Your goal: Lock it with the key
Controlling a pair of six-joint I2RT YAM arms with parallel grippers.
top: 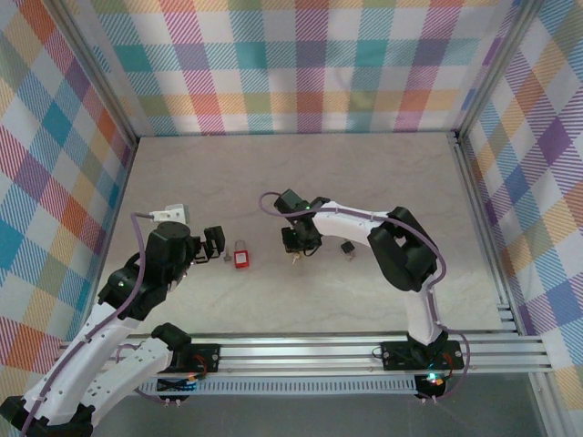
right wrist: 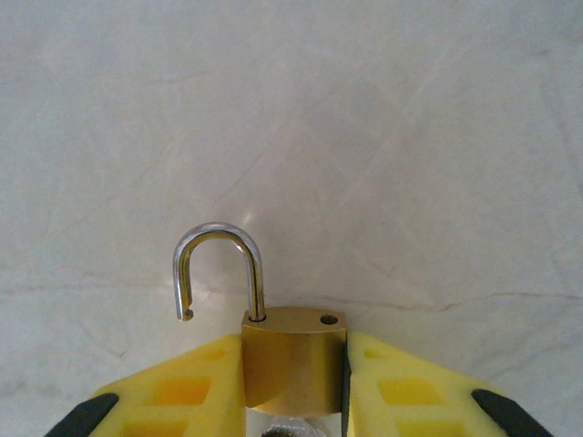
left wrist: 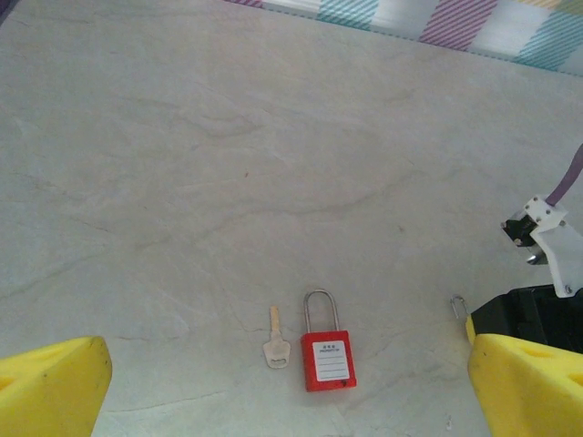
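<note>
Little of the task looks done. The right gripper [top: 296, 244] is closed on the body of a brass padlock [right wrist: 293, 357], its 2 yellow pads [right wrist: 187, 390] pressed flat against the lock's sides, and it holds the lock near the middle of the table [top: 301, 173]. The lock's shackle [right wrist: 219, 264] stands open: 1 leg sits in the body, while the notched free end hangs off to the side, clear of the round hole meant for it. The key [left wrist: 276, 344] lies flat on the table just beside a red padlock [left wrist: 328, 358], untouched, in front of the left gripper [top: 211, 244], whose fingers [left wrist: 50, 387] are spread wide with nothing between them. In my judgement, picking up the key, seating it and turning it all remain, and I cannot tell which of the 2 locks it fits. The brass body is smooth, rounded and softly shiny; its shackle is bright polished steel bent in a narrow arch. The red padlock has a boxy, matte, plastic-looking body with a white label and a thin closed wire shackle. The key is small, flat and pale. The table is a smooth, pale, marble-veined sheet, likely slippery under a flat key.
</note>
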